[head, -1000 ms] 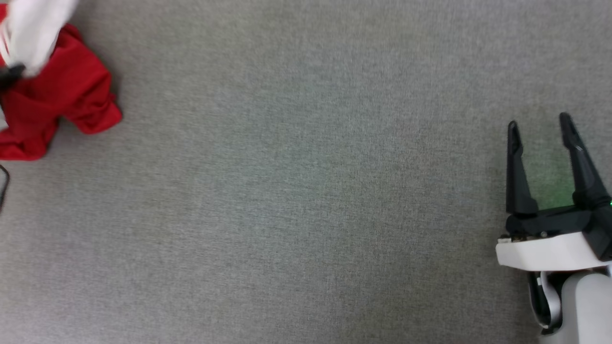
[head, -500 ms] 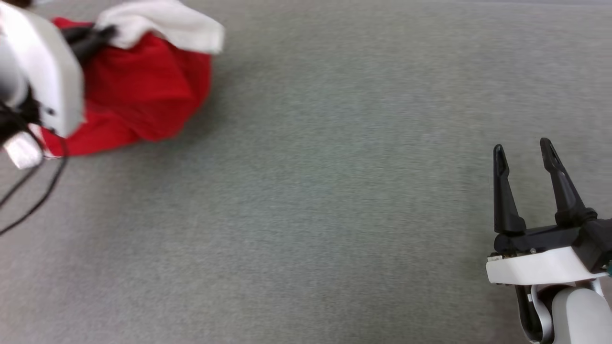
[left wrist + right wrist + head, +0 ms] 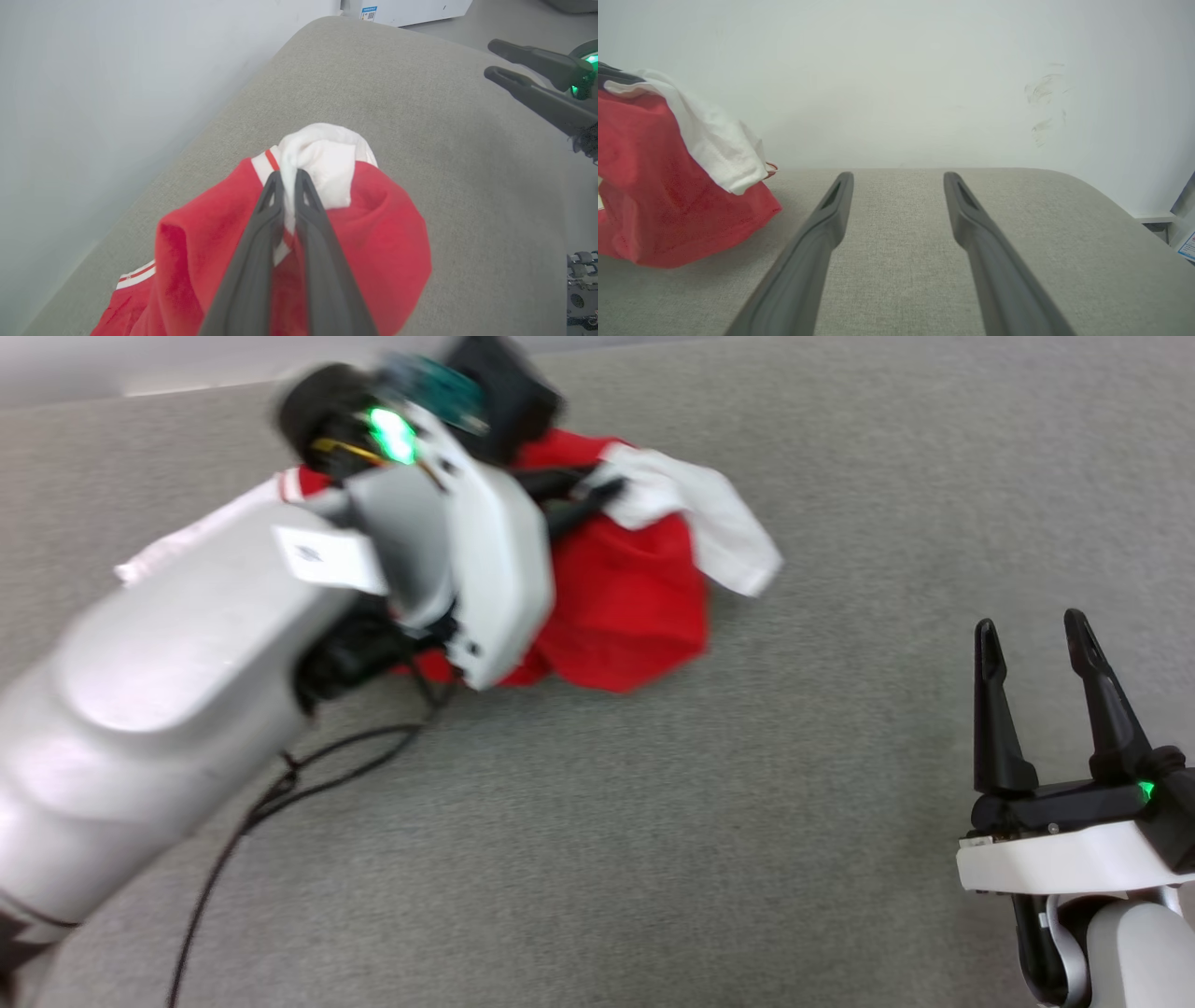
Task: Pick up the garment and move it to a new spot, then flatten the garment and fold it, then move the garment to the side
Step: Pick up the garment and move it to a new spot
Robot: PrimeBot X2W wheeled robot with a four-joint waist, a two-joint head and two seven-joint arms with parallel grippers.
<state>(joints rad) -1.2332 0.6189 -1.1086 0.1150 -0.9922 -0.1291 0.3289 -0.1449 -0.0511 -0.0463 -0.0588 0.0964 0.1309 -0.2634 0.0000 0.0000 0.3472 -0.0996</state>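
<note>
**A:** What does your head view give you?

**B:** My left gripper [image 3: 586,497], on its pale forearm, reaches across to the garment [image 3: 635,616]. It is a crumpled red jersey shirt with white sleeves and red-and-white striped trim. It lies bunched at the upper middle of the flat grey woven fabric surface [image 3: 747,859]. A thin black cable [image 3: 280,793] trails under that arm. My right gripper [image 3: 1029,627] sits at the lower right, well apart from the shirt, fingers spread wide.

**A:** And the left wrist view?

**B:** My two dark fingers are clenched on a fold of the white sleeve cloth. The red body drapes down from that pinch onto the grey surface. A pale wall [image 3: 70,116] stands just beside the surface.

**A:** The right wrist view?

**B:** My fingers stand apart, released, above the grey fabric. The garment is off to that view's left, its lower edge resting on the surface in front of the wall.
</note>
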